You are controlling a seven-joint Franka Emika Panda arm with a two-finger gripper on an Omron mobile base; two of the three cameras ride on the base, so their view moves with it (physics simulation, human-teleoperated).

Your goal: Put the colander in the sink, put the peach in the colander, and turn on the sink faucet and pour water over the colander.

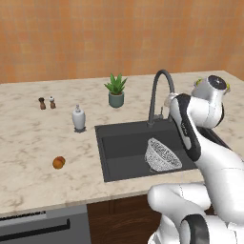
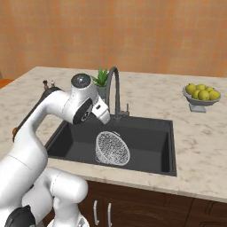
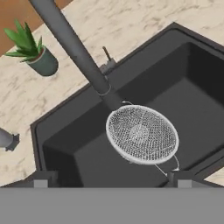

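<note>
Marble table (image 1: 28, 143): sink (image 1: 119, 147) held colander (image 3: 142, 134), tilted, directly below the wide-spread, empty fingers (image 3: 40, 180); peach (image 1: 59, 162) lay well apart from them.

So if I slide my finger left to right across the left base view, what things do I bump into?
Pepper shaker → salt shaker → peach → soap dispenser → potted plant → sink faucet
</note>
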